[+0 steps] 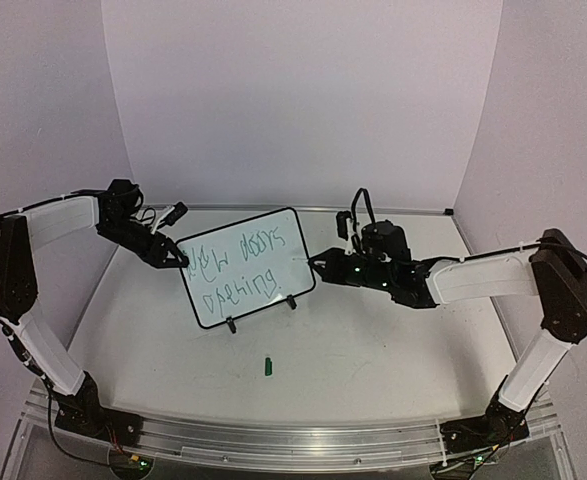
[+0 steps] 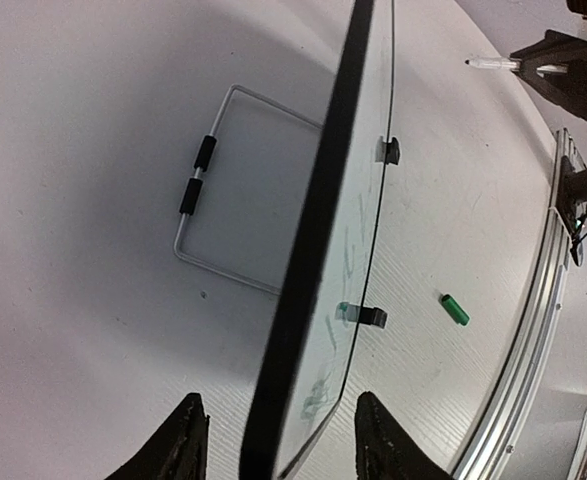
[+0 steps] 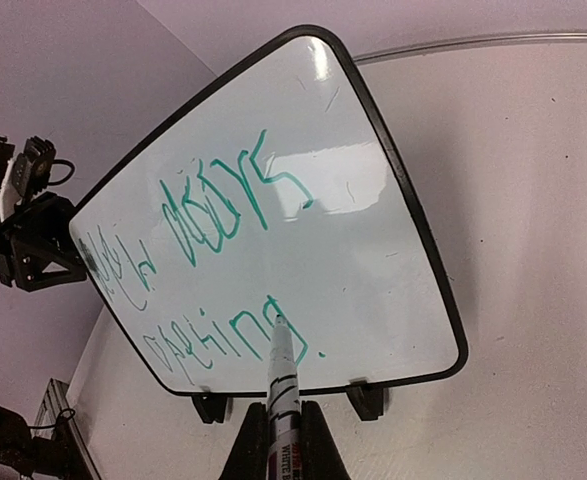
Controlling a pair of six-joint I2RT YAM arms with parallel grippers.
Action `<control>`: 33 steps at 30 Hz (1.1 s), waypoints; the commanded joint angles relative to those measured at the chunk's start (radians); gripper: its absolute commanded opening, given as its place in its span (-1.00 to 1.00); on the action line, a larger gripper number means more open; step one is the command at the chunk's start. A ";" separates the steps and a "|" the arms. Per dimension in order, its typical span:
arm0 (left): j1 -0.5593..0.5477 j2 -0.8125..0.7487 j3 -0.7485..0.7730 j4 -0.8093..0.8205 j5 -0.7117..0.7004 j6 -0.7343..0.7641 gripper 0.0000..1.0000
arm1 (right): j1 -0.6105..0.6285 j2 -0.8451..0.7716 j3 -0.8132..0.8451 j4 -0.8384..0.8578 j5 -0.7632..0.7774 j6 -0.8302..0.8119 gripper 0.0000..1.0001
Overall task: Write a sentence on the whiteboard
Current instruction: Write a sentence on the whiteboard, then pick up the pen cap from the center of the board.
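The whiteboard (image 1: pixel 263 285) stands tilted on its two black feet mid-table, with the green sentence (image 1: pixel 241 262) on it in two lines. In the right wrist view the sentence (image 3: pixel 223 215) fills the whiteboard (image 3: pixel 373 270). My left gripper (image 1: pixel 184 259) is at the board's left edge. Its fingers (image 2: pixel 180 447) stand open on either side of the black frame (image 2: pixel 318 230) without touching it. My right gripper (image 3: pixel 283 445) is shut on a white marker (image 3: pixel 284 385). The marker's tip points at the board's lower right and sits a little off its surface (image 2: pixel 473 63).
A green marker cap (image 1: pixel 269 366) lies on the table in front of the board, and shows again as the cap (image 2: pixel 454 308) in the left wrist view. A wire stand (image 2: pixel 195 180) props the board from behind. An aluminium rail (image 1: pixel 293 440) runs along the table's near edge.
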 commanded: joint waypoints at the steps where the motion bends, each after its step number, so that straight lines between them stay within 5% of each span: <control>1: 0.006 -0.079 0.011 -0.011 -0.071 0.011 0.07 | -0.003 -0.053 -0.005 -0.009 0.022 -0.023 -1.00; 9: 0.020 -0.204 -0.006 0.031 -0.145 -0.055 0.34 | -0.003 -0.142 -0.003 -0.096 0.034 -0.080 -1.00; 16: -0.005 -0.406 -0.062 0.191 -0.285 -0.353 0.40 | -0.003 -0.238 0.006 -0.249 -0.013 -0.161 -1.00; 23: -0.226 -0.595 -0.125 0.185 -0.581 -0.727 0.35 | 0.018 -0.341 -0.066 -0.330 -0.019 -0.185 -1.00; 33: -0.664 -0.484 -0.142 0.160 -0.814 -1.061 0.26 | 0.022 -0.440 -0.164 -0.352 0.044 -0.127 -1.00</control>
